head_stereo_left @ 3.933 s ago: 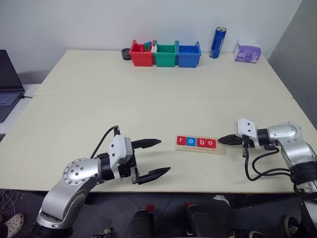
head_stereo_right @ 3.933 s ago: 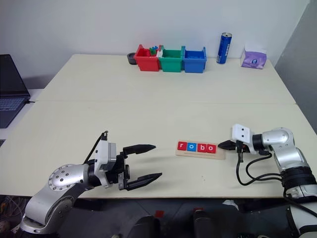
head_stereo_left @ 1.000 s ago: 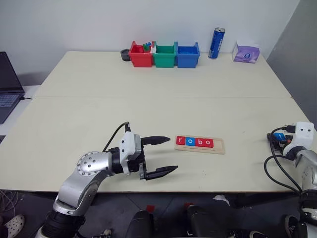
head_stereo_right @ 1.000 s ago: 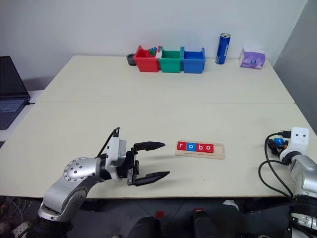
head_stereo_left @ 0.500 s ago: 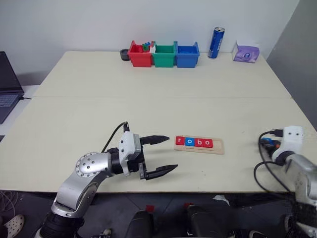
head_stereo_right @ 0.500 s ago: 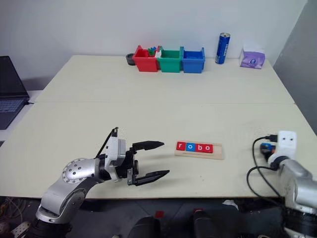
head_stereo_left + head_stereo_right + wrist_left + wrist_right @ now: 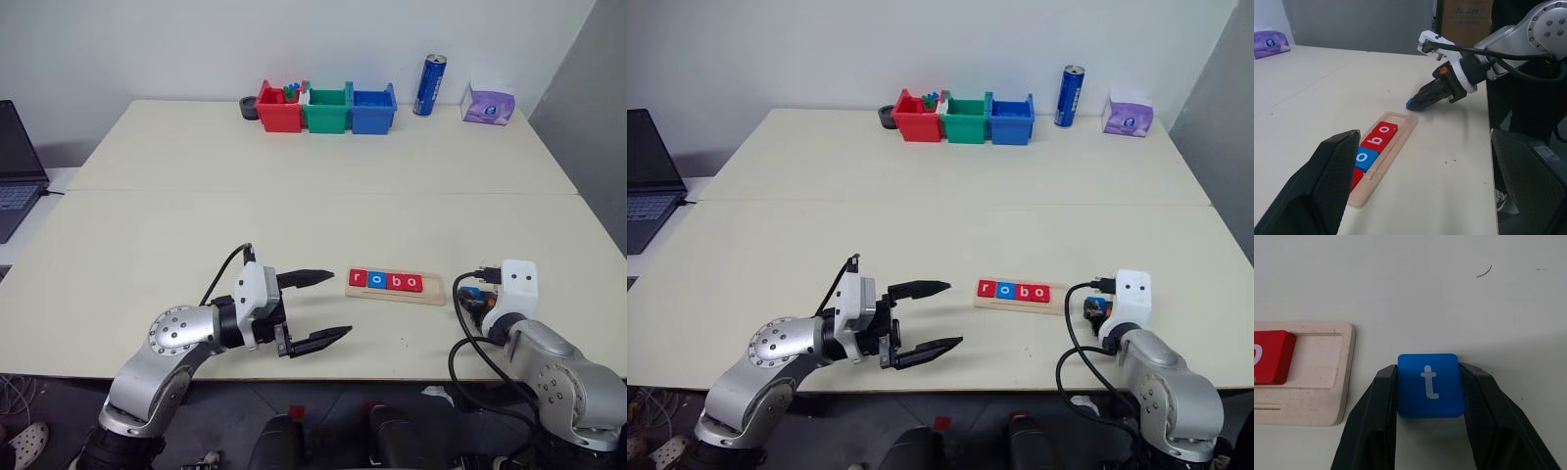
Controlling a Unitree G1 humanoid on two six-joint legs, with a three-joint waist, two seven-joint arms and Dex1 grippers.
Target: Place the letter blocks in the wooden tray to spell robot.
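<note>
So the right gripper (image 7: 1430, 396) is clamped on the blue t block (image 7: 1430, 384), fingers pressing its two side edges so the letter faces up, presumably so it can drop flat into the groove. Just to the left of the gripper sits the wooden tray (image 7: 1312, 396), whose near end slot is bare (the last slot to fill, by my read); r, o, b, o blocks (image 7: 386, 281) already sit in it. The left gripper (image 7: 315, 307) hangs spread wide, holding nothing, with the tray's other end just beyond its fingertips.
</note>
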